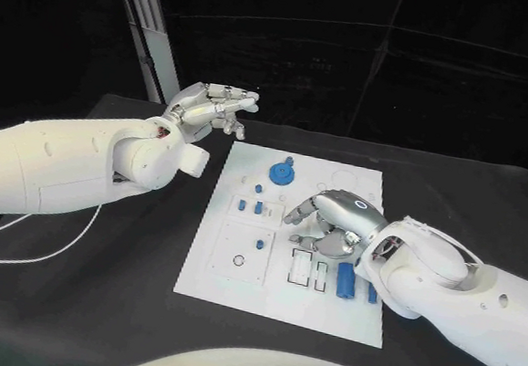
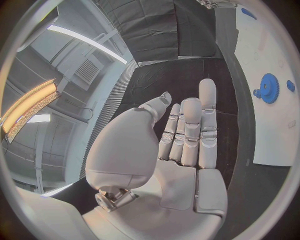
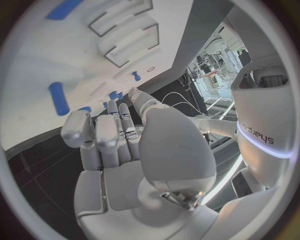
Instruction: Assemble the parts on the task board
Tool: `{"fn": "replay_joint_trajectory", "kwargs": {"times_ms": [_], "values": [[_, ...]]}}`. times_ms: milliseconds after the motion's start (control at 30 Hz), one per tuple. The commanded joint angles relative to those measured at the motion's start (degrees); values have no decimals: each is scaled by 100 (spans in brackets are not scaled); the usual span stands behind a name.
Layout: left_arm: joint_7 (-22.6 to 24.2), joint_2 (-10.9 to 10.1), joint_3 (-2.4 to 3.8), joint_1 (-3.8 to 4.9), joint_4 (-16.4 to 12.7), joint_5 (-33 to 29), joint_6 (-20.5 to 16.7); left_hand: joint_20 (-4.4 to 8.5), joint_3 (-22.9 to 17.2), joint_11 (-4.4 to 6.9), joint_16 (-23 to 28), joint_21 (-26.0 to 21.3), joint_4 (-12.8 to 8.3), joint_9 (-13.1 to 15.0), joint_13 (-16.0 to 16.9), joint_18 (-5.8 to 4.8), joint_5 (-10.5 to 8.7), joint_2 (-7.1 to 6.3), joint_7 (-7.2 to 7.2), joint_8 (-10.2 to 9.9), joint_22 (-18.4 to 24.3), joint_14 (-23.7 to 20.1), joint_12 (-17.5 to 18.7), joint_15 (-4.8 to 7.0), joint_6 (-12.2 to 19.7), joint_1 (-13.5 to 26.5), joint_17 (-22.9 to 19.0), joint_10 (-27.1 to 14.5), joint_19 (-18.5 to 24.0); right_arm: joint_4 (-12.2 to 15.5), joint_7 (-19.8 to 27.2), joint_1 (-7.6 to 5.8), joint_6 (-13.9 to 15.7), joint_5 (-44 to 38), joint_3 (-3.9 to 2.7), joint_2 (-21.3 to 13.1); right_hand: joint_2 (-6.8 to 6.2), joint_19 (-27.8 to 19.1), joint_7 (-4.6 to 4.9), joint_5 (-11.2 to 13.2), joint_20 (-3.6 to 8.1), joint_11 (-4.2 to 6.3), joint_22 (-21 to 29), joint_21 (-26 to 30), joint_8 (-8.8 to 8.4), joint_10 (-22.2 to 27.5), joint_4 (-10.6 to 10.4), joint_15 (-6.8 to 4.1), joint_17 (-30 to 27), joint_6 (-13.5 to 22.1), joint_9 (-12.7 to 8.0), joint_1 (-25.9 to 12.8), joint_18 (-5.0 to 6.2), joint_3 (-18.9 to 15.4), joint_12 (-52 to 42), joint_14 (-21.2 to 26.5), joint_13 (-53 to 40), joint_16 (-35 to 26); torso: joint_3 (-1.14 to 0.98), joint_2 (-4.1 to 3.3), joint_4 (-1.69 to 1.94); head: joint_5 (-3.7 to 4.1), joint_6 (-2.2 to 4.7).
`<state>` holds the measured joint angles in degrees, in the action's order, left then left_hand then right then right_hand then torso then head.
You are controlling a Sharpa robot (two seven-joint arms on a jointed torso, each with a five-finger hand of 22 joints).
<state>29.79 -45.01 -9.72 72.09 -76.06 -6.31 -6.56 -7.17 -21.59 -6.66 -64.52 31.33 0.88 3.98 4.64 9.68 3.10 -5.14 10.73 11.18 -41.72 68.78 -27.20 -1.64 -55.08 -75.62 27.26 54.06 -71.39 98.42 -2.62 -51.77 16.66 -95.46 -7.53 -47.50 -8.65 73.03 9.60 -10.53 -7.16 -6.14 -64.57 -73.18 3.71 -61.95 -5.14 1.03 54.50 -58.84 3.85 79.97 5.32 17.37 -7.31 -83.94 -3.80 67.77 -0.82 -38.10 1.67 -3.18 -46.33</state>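
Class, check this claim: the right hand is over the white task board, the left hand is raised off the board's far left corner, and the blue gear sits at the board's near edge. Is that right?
Not quite. In the head view the blue gear sits near the far edge of the task board, not the near edge. The right hand over the board and the left hand raised off its far left corner are correct.

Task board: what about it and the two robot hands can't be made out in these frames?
- Head view: the right robot hand covers the middle of the task board; the board beneath it is hidden.
- Head view: the small blue parts are too small to identify.
- Left wrist view: the left robot hand is clear, but the board is cut off by the circle's rim beyond the blue gear.
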Motion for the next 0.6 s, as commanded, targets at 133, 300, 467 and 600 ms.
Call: {"fn": "replay_joint_trajectory", "kwargs": {"times_ms": [133,300,467,600], "values": [[14,-39,-26,8,-15,-16,77,-5,-4,-1,21,-23,-35,-5,-9,77,22,66,15,22,8,-25,-34,-2,33,-14,-9,-53,27,94,-569,-74,-307,-63,-168,-371,-71,-121,-15,72,3,-3,220,161,-17,242,-4,20,-326,156,-10,-80,114,-283,75,64,22,-220,-7,14,-47,146,120],[13,-45,-44,8,-16,-16,86,-5,-4,-1,23,-24,-36,-5,-10,78,22,66,14,24,9,-27,-36,-2,32,-16,-14,-52,27,43,-736,-93,-429,-290,-207,-492,-50,-239,-30,190,-11,-32,430,342,-9,535,-45,72,-598,432,-9,89,155,-778,164,99,12,-413,-3,7,-29,221,174],[5,-43,-55,8,-15,-16,90,-5,-4,-1,23,-24,-36,-5,-10,78,22,66,14,24,9,-27,-36,-2,32,-16,-14,-52,27,3,-826,-99,-613,-408,-219,-533,-22,-253,-69,205,-35,-93,513,422,-14,716,-213,87,-706,572,-5,336,169,-1274,179,88,13,-479,3,2,-12,287,201],[2,-42,-59,8,-12,-16,91,-5,-4,-1,23,-24,-36,-5,-10,78,22,66,14,24,9,-27,-36,-2,32,-16,-14,-52,27,-35,-848,-101,-718,-442,-222,-517,40,-240,-78,196,-37,-75,512,425,-4,679,-273,82,-707,549,2,413,165,-1334,136,81,7,-475,1,3,-20,283,206]]}}
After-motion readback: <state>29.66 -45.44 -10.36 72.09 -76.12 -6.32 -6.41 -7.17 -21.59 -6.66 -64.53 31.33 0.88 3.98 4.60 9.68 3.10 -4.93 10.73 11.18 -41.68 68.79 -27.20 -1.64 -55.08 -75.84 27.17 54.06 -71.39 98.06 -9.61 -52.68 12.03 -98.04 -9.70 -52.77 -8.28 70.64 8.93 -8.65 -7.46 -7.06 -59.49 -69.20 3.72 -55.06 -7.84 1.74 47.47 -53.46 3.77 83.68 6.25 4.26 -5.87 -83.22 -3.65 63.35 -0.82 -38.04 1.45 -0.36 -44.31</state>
